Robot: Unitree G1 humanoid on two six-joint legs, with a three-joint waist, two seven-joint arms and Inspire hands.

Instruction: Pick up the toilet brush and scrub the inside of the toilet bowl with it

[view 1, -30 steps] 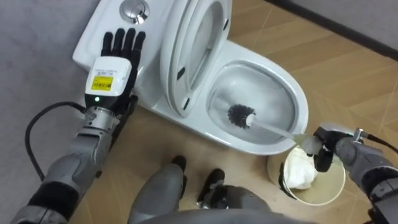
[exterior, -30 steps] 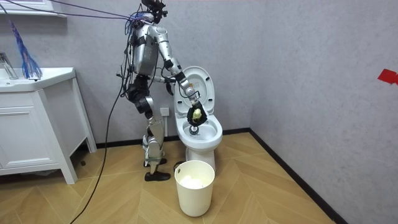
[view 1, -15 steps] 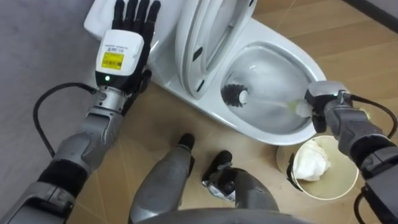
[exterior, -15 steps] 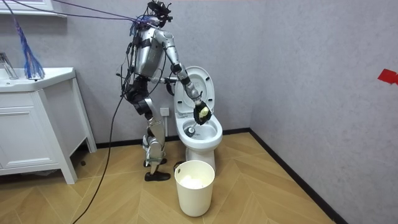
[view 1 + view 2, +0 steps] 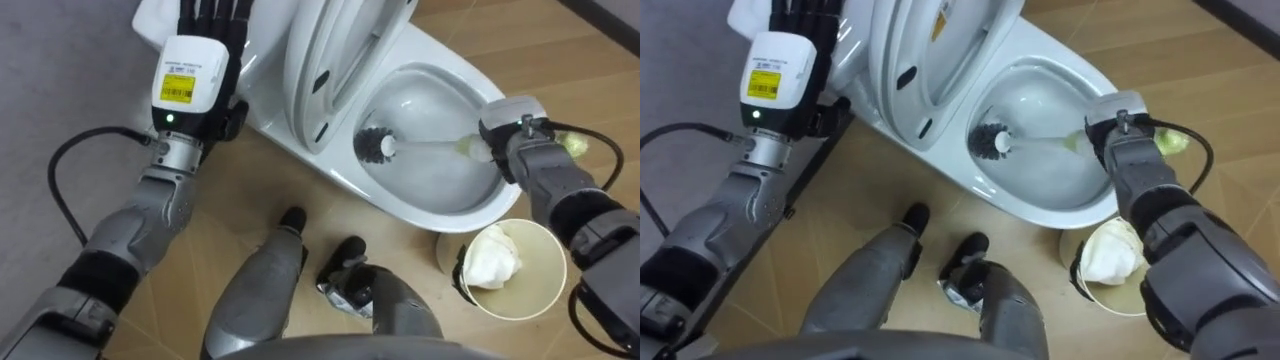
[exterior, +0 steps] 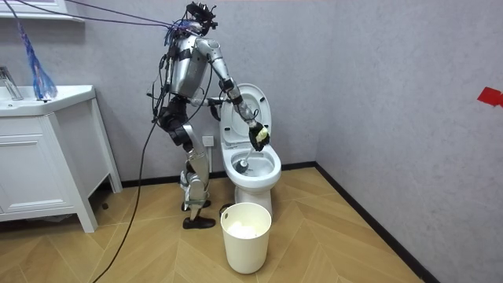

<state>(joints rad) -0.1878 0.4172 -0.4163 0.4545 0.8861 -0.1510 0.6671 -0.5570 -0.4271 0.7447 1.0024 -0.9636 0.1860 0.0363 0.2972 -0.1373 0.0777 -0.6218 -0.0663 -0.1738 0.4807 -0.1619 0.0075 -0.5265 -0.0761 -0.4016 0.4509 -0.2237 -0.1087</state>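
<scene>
Right hand (image 5: 512, 135) was closed round the handle of the toilet brush (image 5: 378, 146), whose dark head sat down inside the toilet bowl (image 5: 470, 208), close to the raised seat (image 5: 330, 50). Left hand (image 5: 195, 60) lay flat, fingers straight, on the cistern (image 5: 155, 22).

Bright, even light — soft shadows; faint sheen on toilet (image 5: 335, 172).

The left hand (image 5: 192, 62) lies flat, fingers straight ahead of its wrist, while the right hand (image 5: 508, 125), angled inward, curls round the toilet brush handle (image 5: 428, 144).
</scene>
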